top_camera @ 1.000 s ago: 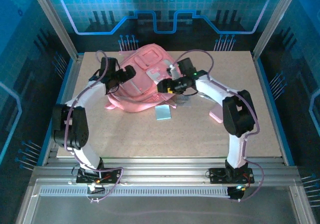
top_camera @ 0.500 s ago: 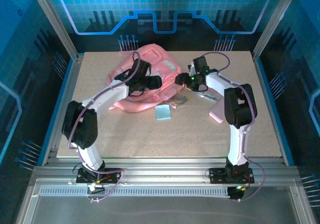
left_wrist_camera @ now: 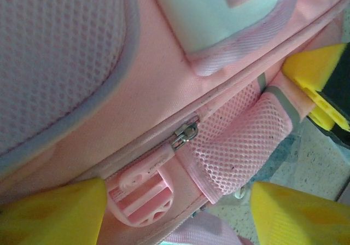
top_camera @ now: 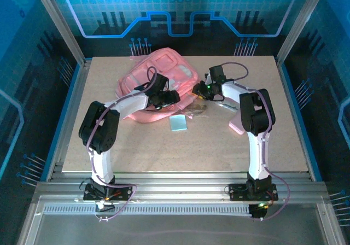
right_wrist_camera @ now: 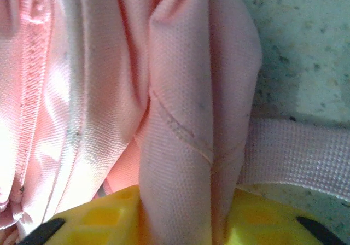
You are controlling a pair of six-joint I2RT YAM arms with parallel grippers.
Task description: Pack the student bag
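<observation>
The student bag [top_camera: 156, 75] is a soft pink backpack lying at the back middle of the table. My left gripper [top_camera: 173, 98] is at the bag's near right edge. In the left wrist view it [left_wrist_camera: 178, 215] stands open, its yellow fingertips [left_wrist_camera: 52, 212] straddling a pink zipper pull tab [left_wrist_camera: 143, 193] below a metal slider [left_wrist_camera: 186, 134] and a mesh side pocket [left_wrist_camera: 240, 146]. My right gripper [top_camera: 198, 89] is at the bag's right side. In the right wrist view it [right_wrist_camera: 183, 223] is closing on a fold of the bag's pink fabric [right_wrist_camera: 180, 119], beside a pink strap [right_wrist_camera: 295, 152].
A pale blue flat card [top_camera: 178, 123] lies just in front of the bag. A small clear-wrapped item [top_camera: 196, 111] and a pen-like object [top_camera: 227, 106] lie to the right. A pink flat item [top_camera: 236, 126] sits by the right arm. The near half of the table [top_camera: 180, 152] is bare.
My left arm swung from the bag's left side across to its near right edge. My right gripper drew back to the bag's right side and is closing on a fold of fabric.
</observation>
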